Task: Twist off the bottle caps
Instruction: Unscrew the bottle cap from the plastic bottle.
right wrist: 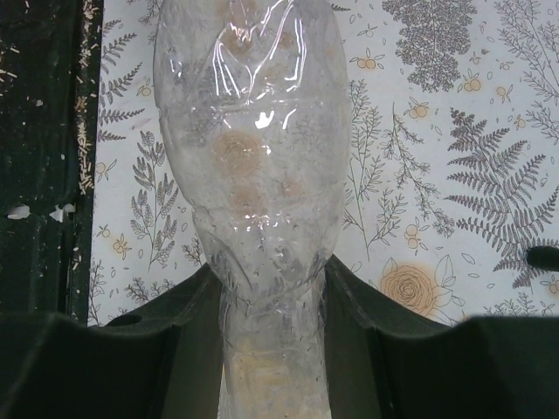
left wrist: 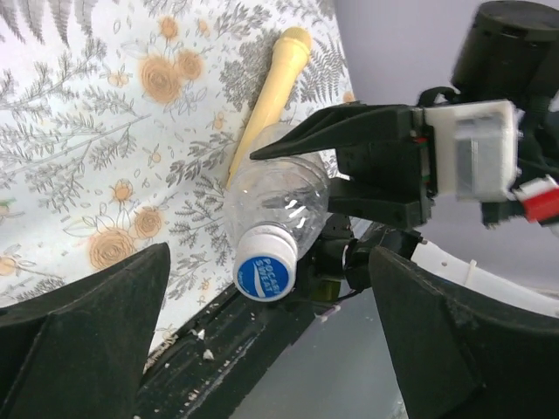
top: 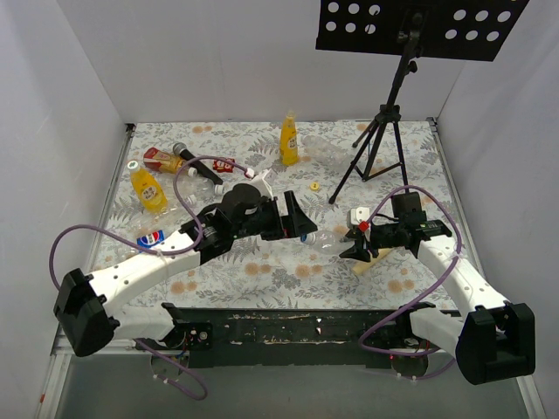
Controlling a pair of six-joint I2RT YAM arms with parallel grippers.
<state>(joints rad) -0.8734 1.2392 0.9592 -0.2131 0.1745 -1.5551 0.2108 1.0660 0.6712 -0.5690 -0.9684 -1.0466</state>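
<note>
A robot test booth in a lab: plain white panels wall in the desk [top: 262, 271] on the left, far and right sides. A floral cloth covers the desk, a tripod [top: 377, 148] stands at the far right under a black perforated plate [top: 410, 26], and two arms are bolted along the near edge.

Left claw [top: 301, 225] spread wide (facing the other arm), right claw [top: 356, 248] clamped, both arms reaching inward

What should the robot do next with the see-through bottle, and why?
Probably close the left gripper on the blue-and-white cap. The right gripper already clamps the clear bottle, and the cap sits between the left fingers, which stand open and untouching.
</note>
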